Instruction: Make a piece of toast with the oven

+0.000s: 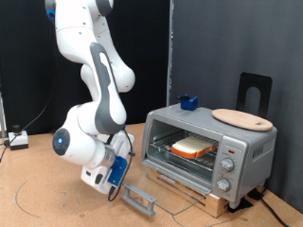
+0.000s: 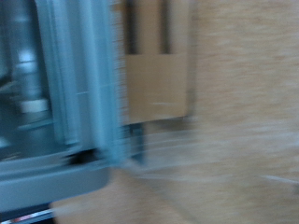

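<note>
Closest to us in the exterior view is the bare wooden table (image 1: 57, 203), and just above it the gripper (image 1: 115, 185) hangs low at the end of the folded white arm (image 1: 95, 113), right at the outer edge of the oven's door (image 1: 142, 197), which lies folded flat down towards the table's near edge. We read this as the door step: the door is down and the pincer sits at its handle. To do that well, we judge, the fingers want to stay square to the handle bar and follow the door's arc about its hinge instead of pulling straight, so the light oven (image 1: 208, 142) does not slide on the wooden block (image 1: 222, 200) under it. Whether the fingers are apart or together we cannot tell; the arm's own body hides them from outside, and the wrist view is a blur of grey metal (image 2: 65, 112) and brown board, with no fingertip showing. Nothing shows between the fingers. Now the piece of toast (image 1: 192, 147): it lies inside the oven on the rack, pale with a tan crust, plainly visible through the open mouth. It sits well apart from the pincer, up and off towards the exterior view's right. On the oven's roof rest a round wooden board (image 1: 241, 119) and a small blue object (image 1: 187, 101).
</note>
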